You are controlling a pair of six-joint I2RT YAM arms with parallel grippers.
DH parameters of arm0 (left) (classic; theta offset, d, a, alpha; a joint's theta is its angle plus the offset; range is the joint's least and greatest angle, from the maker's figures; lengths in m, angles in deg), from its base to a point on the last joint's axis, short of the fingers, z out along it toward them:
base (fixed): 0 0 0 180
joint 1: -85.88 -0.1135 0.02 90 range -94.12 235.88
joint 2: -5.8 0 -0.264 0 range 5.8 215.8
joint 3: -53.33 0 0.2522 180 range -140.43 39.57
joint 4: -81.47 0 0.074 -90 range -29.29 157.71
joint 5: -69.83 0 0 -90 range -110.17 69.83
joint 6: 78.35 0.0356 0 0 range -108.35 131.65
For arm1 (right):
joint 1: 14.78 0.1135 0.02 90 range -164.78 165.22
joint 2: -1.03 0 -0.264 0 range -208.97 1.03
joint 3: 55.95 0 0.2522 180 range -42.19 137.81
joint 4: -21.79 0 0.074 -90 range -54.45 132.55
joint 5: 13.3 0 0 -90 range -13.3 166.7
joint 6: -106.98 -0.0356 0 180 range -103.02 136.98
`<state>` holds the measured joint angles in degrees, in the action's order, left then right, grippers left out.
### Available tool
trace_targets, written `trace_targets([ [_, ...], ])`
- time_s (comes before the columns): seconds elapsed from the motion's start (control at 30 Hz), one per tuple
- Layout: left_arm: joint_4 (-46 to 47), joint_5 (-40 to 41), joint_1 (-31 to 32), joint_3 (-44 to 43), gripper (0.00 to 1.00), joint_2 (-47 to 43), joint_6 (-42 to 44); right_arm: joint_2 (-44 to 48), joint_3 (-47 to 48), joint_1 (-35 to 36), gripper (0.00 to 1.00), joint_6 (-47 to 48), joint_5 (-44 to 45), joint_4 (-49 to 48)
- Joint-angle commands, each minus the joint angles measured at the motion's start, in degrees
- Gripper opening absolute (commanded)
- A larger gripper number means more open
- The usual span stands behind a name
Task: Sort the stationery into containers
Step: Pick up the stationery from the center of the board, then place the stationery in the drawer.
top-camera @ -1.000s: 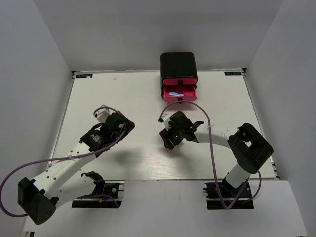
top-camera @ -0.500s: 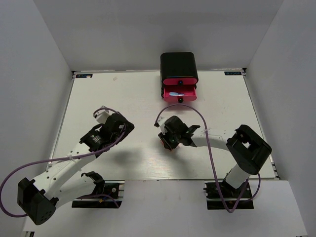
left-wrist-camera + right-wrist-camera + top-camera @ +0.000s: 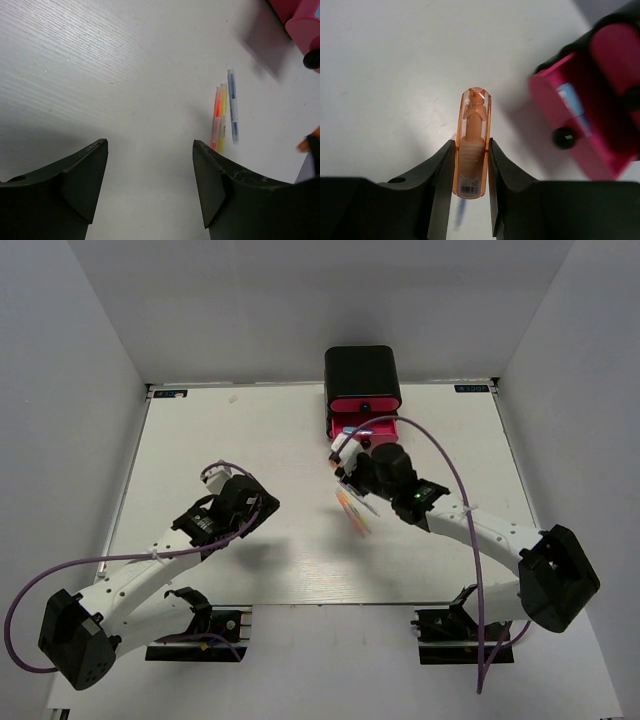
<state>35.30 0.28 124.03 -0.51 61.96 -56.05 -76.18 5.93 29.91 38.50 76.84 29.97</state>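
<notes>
My right gripper [image 3: 471, 146] is shut on a stubby orange marker [image 3: 471, 165] and holds it above the table, just in front and left of the open middle pink drawer [image 3: 575, 117]. A light blue item [image 3: 572, 102] lies in that drawer. In the top view the right gripper [image 3: 352, 468] hovers in front of the black cabinet [image 3: 361, 372]. Thin pink [image 3: 217, 117], yellow [image 3: 223, 115] and blue [image 3: 233, 112] pens lie side by side on the table; they also show in the top view [image 3: 352, 510]. My left gripper [image 3: 150, 165] is open and empty, short of the pens.
The drawer's black knob [image 3: 564, 137] sticks out toward my right gripper. The closed top drawer [image 3: 366, 402] sits above the open one. White walls enclose the table [image 3: 200, 440] on three sides. A purple cable [image 3: 450, 465] arcs over the right arm.
My right gripper has lifted the orange marker off the table and swung it back toward the open drawer. My left gripper has shifted slightly to the right.
</notes>
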Motion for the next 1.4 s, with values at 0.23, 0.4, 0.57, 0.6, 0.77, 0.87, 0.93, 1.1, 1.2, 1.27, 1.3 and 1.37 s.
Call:
trace_targets([
  [0.23, 3.93, -2.52, 0.61, 1.05, 0.78, -0.35, 1.70, -5.31, 10.85, -15.31, 0.03, 15.22, -9.89, -8.74],
  [0.4, 4.45, -3.04, 0.61, 2.11, 0.78, -0.88, 1.70, -11.11, 19.17, -21.99, 0.02, 21.80, -20.34, -2.19],
  [0.57, 4.98, -3.57, 0.61, 2.63, 0.78, -1.41, 1.70, -16.74, 28.86, -26.22, 0.02, 29.36, -33.62, 11.37],
  [0.6, 4.98, -3.57, 0.61, 2.63, 0.78, -1.41, 1.70, -18.31, 29.92, -27.01, 0.02, 31.28, -34.59, 12.86],
  [0.77, 4.98, -3.57, 0.61, 2.63, 0.78, -1.41, 1.70, -22.18, 33.61, -28.43, 0.04, 38.06, -40.74, 18.49],
  [0.87, 4.98, -3.57, 0.61, 2.63, 0.78, -1.41, 1.70, -23.95, 36.08, -28.95, 0.07, 40.79, -42.76, 22.80],
  [0.93, 4.98, -3.57, 0.61, 2.63, 0.78, -1.41, 1.70, -24.30, 35.56, -29.22, 0.07, 41.85, -42.42, 23.87],
  [1.1, 5.60, -3.57, 0.61, 2.63, 0.78, -0.79, 1.70, -25.18, 33.18, -29.39, 0.10, 42.73, -39.43, 19.38],
  [1.2, 5.60, -3.57, 0.61, 2.11, 0.78, 0.35, 1.70, -25.36, 32.57, -29.31, 0.10, 41.50, -38.64, 17.02],
  [1.27, 6.21, -3.57, 0.61, 2.11, 0.78, 0.87, 1.70, -25.18, 31.78, -29.31, 0.11, 41.67, -38.11, 15.43],
  [1.3, 6.21, -3.57, 0.61, 2.11, 0.78, 0.88, 1.70, -25.44, 31.86, -29.31, 0.11, 41.94, -37.94, 15.43],
  [1.37, 6.21, -4.09, 0.61, 2.11, 0.78, 0.88, 1.70, -26.23, 31.95, -29.39, 0.13, 42.03, -37.15, 15.17],
])
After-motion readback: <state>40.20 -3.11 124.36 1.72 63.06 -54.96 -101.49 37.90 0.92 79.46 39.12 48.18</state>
